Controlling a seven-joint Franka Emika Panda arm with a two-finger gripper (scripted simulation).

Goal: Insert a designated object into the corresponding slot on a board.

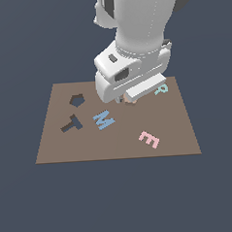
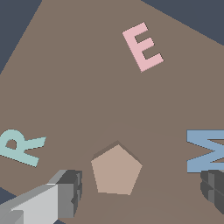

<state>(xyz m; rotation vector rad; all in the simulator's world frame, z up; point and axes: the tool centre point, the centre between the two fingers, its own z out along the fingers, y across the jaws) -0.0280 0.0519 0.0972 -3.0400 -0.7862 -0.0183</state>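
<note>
The tan pentagon block (image 2: 116,170) lies flat on the brown board (image 2: 87,87), between the R and the M. My gripper (image 2: 142,192) is open, with one finger (image 2: 70,192) on each side of the block and neither touching it. In the exterior view the hand covers most of the block (image 1: 131,102); my gripper (image 1: 126,100) hangs low over the back middle of the board (image 1: 114,142). The dark pentagon slot (image 1: 77,100) is empty at the board's back, toward the exterior view's left, well apart from the gripper.
A dark T-shaped hole (image 1: 72,124) lies in front of the slot. A blue M (image 1: 103,119) (image 2: 205,151), a pink E (image 1: 149,139) (image 2: 143,47) and a pale green R (image 1: 161,89) (image 2: 19,146) sit on the board.
</note>
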